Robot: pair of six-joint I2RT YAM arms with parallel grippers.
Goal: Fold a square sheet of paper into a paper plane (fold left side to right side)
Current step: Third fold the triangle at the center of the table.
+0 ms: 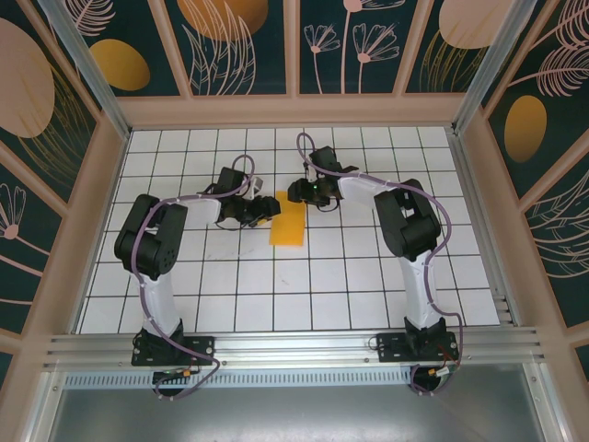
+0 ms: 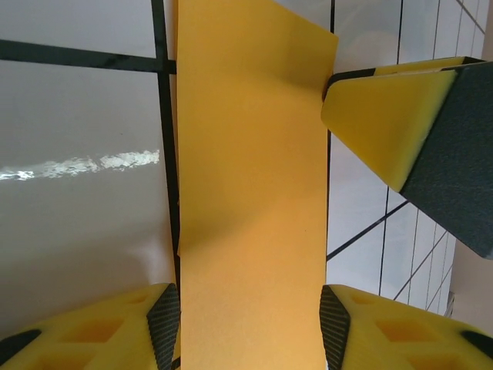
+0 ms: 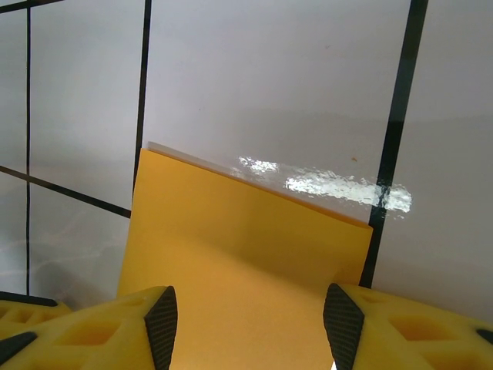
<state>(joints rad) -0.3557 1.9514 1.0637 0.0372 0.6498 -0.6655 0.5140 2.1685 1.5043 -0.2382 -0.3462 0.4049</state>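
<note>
paper first: the square sheet of paper [image 1: 288,226] lies on the white tiled bench [image 1: 368,285], near the middle and a little toward the far wall. from above we see it as an orange-yellow oblong, longer than it is wide, with its long sides running roughly away from the arm bases.

the left fingers [image 1: 267,210] sit at the oblong's left long side, and the right fingers [image 1: 296,193] sit over its far right corner, so the two sets are close together over that end.

in the left wrist view the sheet [image 2: 250,193] runs as a strip straight up between the left fingers [image 2: 92,335]. they stand apart with the paper spanning the gap from pad to pad. a shadow falls along its left side on the tile. we cannot tell whether the pads press on its edges. one of the right fingers [image 2: 377,116] touches or nearly touches the strip's far right corner.

in the right wrist view the right fingers [image 3: 85,327] are also apart, about as wide as the left ones, with the sheet [image 3: 246,254] passing under both of them. its far edge lies slanted across a tile, with a thin pale line along it, and its right corner is just beside a black grid line [image 3: 397,146].
</note>
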